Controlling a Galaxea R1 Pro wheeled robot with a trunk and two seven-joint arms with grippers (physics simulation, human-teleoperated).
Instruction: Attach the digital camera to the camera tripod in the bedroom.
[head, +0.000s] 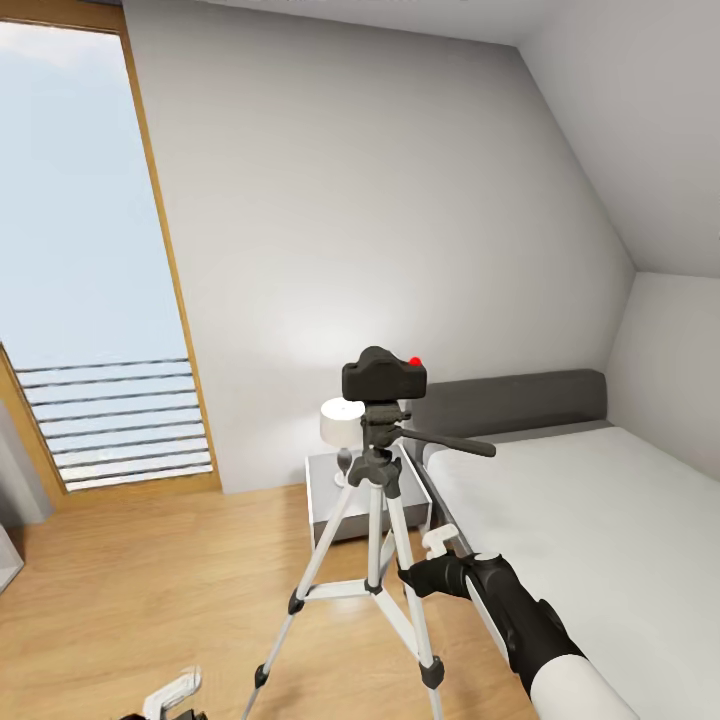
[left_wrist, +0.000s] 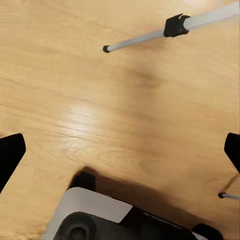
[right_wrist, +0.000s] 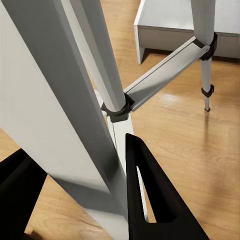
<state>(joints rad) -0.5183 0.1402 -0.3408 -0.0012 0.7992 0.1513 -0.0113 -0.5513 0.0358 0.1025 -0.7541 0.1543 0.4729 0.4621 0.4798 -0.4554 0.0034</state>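
The digital camera (head: 385, 378), black with a red button, sits on the head of the camera tripod (head: 375, 560), which stands on the wood floor beside the bed. The pan handle (head: 450, 442) points right. My right gripper (head: 412, 577) is low at the tripod's near right leg. In the right wrist view that leg (right_wrist: 90, 90) partly hides one of the two black fingers (right_wrist: 150, 200) of the right gripper (right_wrist: 77, 145). My left gripper (head: 170, 697) hangs open above bare floor, and in the left wrist view the left gripper (left_wrist: 120, 150) holds nothing, with a tripod leg (left_wrist: 150, 36) beyond it.
A grey nightstand (head: 345, 495) with a white lamp (head: 340, 420) stands behind the tripod. The white bed (head: 590, 520) with its grey headboard runs along the right. A tall wood-framed window (head: 90, 250) is at the left. My base (left_wrist: 95, 215) shows below the left gripper.
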